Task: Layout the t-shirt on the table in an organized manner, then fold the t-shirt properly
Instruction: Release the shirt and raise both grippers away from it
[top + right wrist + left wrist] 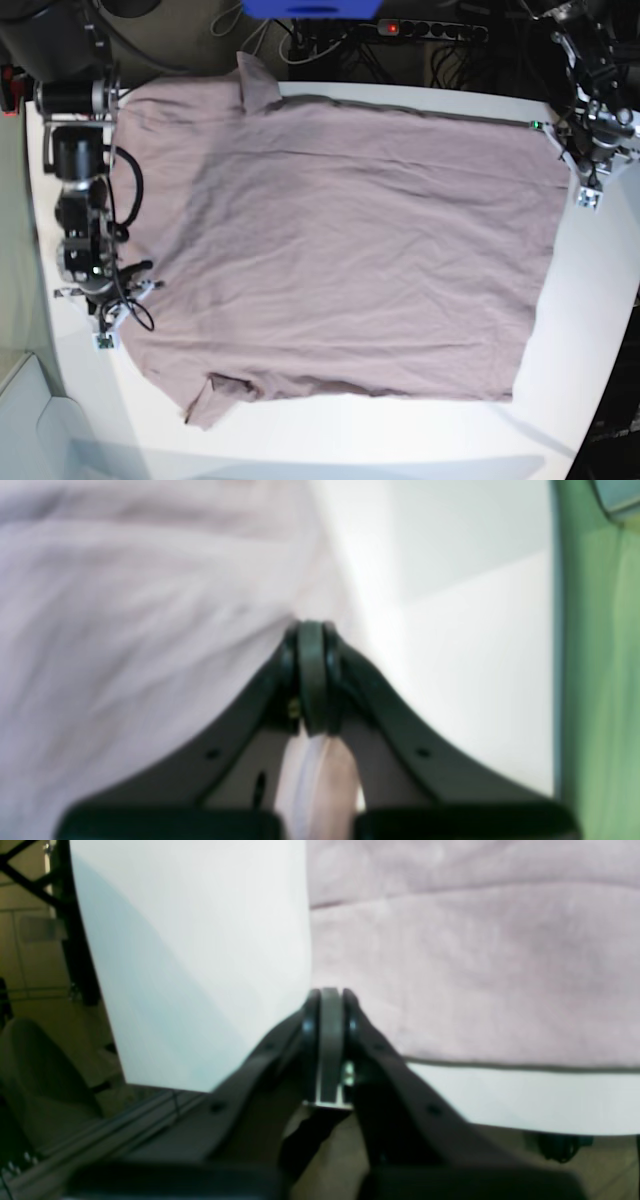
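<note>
White matte counter (590, 330), curved near edge, bare strip along bottom and right of base view. Dark floor beyond far edge; power strip (425, 28) with red switch and tangled cables there; blue object (310, 8) at top centre. Greenish surface past counter edge in right wrist view. Tan floor and black frame members past counter edge in left wrist view.

T-shirt (340, 250) spread flat across counter, dusty mauve, covering most of it. One sleeve at far left corner, other sleeve at near left corner, folded slightly under itself. Straight hem toward right side of base view. Shallow wrinkles through body, darker shading upper left.

At left of base view: right arm, black cylindrical joints stacked along left counter edge, looped cable beside wrist. Right gripper (105, 335) low at shirt's left edge, near the lower sleeve. Right wrist view: right gripper (311, 630) clenched, jaws pressed together, mauve cloth flat beneath the tips and also visible below between the jaw arms; no pinch on shirt fabric, blurred.

At right of base view: left arm reaching down from upper right corner, metallic bracket visible. Left gripper (588, 195) at shirt's far right corner. Left wrist view: left gripper (330, 995) clenched, tips meeting at shirt's edge where cloth borders bare counter; grip on cloth not certain.
</note>
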`<state>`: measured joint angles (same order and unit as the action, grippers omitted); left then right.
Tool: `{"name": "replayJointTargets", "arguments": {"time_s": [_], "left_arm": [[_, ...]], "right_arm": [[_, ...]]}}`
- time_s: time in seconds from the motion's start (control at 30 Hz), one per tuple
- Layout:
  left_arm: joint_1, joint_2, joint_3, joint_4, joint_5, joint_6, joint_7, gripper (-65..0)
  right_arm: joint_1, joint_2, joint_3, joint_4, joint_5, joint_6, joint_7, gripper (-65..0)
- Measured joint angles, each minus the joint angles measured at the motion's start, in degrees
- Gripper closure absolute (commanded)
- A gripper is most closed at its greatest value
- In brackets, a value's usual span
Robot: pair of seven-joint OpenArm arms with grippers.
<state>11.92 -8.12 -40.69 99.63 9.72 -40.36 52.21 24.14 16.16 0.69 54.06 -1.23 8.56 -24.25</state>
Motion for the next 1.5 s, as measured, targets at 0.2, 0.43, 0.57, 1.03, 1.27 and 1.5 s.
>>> {"name": "replayJointTargets", "arguments": {"time_s": [0.2,0.43,0.57,1.03,1.27,1.5], "left_arm": [[0.11,-0.61,-0.22,0.11,0.13,0.09,0.17,-1.0],[-0.17,-0.11,-2.19,1.07,-0.02,0.07,-0.09,-6.8],[0.04,-0.02,-5.55,1.75,-1.92,0.04,0.70,-35.3],[1.81,-4.28,-12.48,-7.45,-15.19,0.22,-0.57,-65.0],[-1.20,-4.26,-11.47,-18.08,-17.57,0.24,-3.69,-65.0],[-2.78,-4.90,-10.56,-21.64,-18.56,0.24,-5.77,-65.0]], "right_arm": [[-16.90,-1.11,5.46,33.81,-0.09,-0.26,-7.72,0.0],[-35.43,-6.47,12.28,56.89,-0.11,11.43,-15.87,-2.4],[-41.07,-13.22,20.26,61.92,0.15,21.55,-15.39,-17.6],[-47.54,-21.73,39.21,61.18,-0.04,31.69,-16.48,-38.1],[-49.11,-22.01,43.65,61.16,-0.22,31.69,-16.41,-38.1],[-50.45,-21.86,45.70,61.18,-0.07,31.67,-16.28,-38.1]]}}
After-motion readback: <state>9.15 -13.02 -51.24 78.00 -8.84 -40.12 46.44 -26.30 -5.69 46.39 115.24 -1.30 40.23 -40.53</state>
